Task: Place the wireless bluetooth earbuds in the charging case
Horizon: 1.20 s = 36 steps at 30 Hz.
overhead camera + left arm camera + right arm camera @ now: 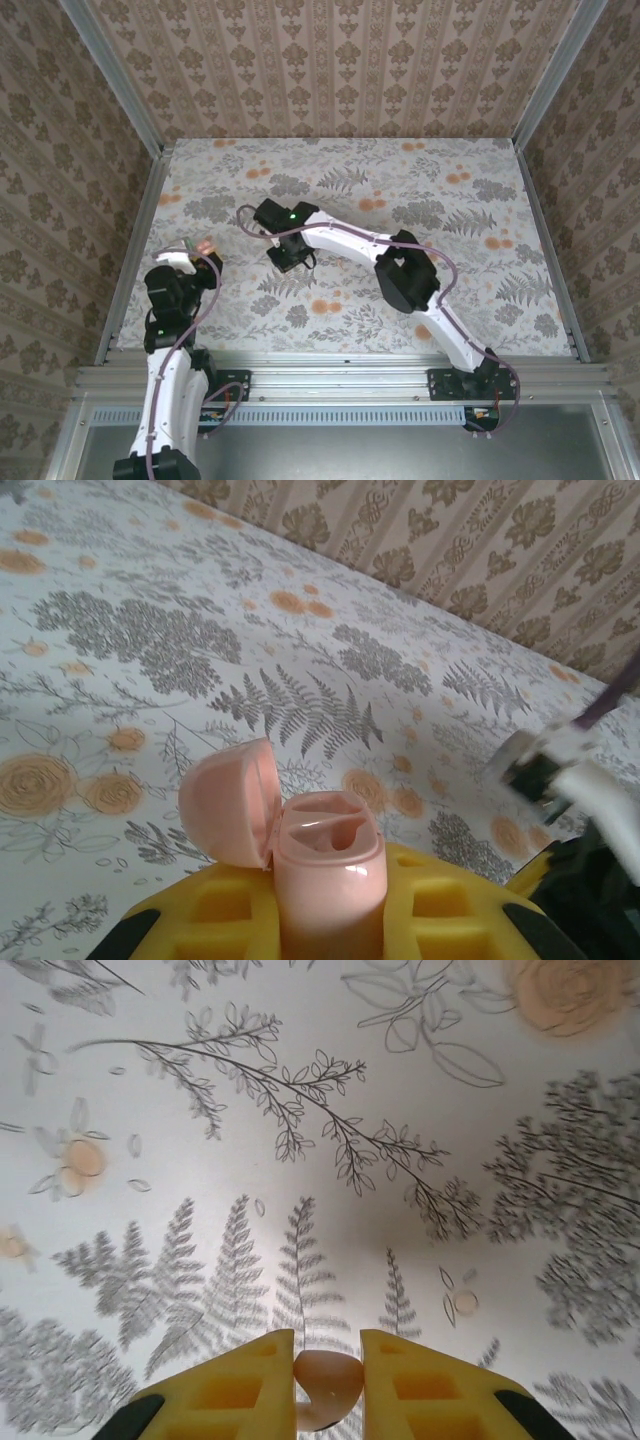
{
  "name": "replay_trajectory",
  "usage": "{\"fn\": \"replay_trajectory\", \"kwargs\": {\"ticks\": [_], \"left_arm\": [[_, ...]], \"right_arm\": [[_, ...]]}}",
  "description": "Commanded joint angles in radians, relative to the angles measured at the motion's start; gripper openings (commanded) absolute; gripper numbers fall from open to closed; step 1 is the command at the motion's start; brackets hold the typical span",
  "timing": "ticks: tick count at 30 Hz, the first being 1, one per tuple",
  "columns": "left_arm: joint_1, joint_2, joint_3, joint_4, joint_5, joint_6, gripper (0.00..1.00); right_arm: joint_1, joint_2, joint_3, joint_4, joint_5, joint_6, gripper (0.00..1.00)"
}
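So the left end effector [330,915] is clamped round the base of the charging case [328,855]. It's holding the case upright with the lid [228,802] flipped open to one side. Makes sense to me: the two wells face up and look empty, so an earbud can drop straight in from above. The right end effector [327,1352] points down at the fern print, its yellow fingers [240,1380] pinched on a tiny rounded pale piece. I'd guess that's one earbud [325,1385], though it's half buried between the pads and reads more peach than white in that light, so don't quote me. From overhead the two end effectors are near each other, the right one off to the right of the case with a strip of bare print between them. Room-wise, the case hangs over the left side of the tabletop [480,280], fairly close to the aluminium side rail [133,250]. I'd bring the earbud in across the open middle instead of round the outside. The raised lid is the one edge I'd worry about clipping on the way down. The far and right parts of the tabletop have loads of space to back off into.
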Motion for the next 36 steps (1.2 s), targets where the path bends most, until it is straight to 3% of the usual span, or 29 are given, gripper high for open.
{"fn": "replay_trajectory", "kwargs": {"ticks": [1,14,29,36], "left_arm": [[0.001,0.023,0.021,0.038,0.057,-0.021,0.08],[-0.082,0.181,0.024,0.122,0.125,-0.009,0.08],[-0.220,0.297,0.009,0.279,0.169,0.068,0.07],[-0.283,0.386,0.039,0.341,0.242,0.140,0.05]], "right_arm": [[0.001,-0.142,-0.101,0.138,0.025,0.059,0.19],[-0.056,-0.444,-0.449,0.414,0.021,0.094,0.18],[-0.111,-0.598,-0.620,0.622,-0.075,-0.033,0.18],[-0.120,-0.654,-0.670,0.704,-0.123,-0.131,0.17]]}}
